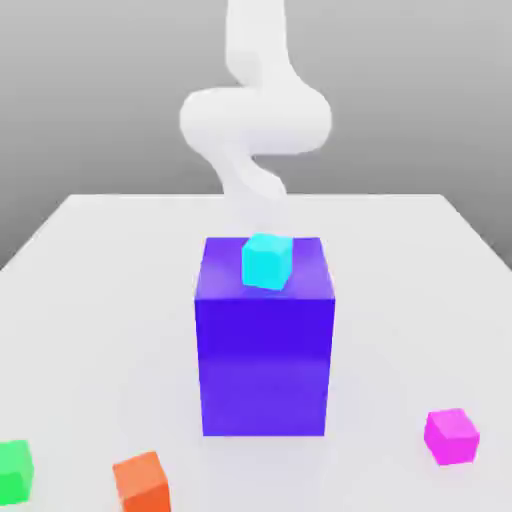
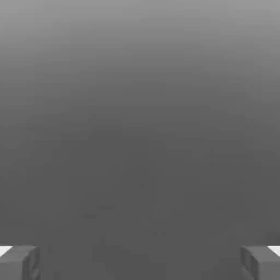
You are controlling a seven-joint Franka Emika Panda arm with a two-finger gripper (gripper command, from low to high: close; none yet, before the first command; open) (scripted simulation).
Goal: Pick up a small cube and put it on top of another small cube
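Green cube [image 1: 14,473]: one, we see it at seven o'clock on the table [image 1: 120,330].
Orange cube [image 1: 142,484]: one, near seven.
Block [image 1: 264,360]: one, central, cyan cube [image 1: 266,262] atop.
Arm [image 1: 257,120]: one, at twelve, behind the block.
Gripper [image 2: 140,262]: fingers apart.
Pink cube [image 1: 451,437]: one, at four.

A simulated robot test scene: a bare white counter [image 1: 120,300] before a plain grey backdrop [image 1: 90,100], with a white arm [image 1: 256,120] and flat-coloured blocks [image 1: 265,365].
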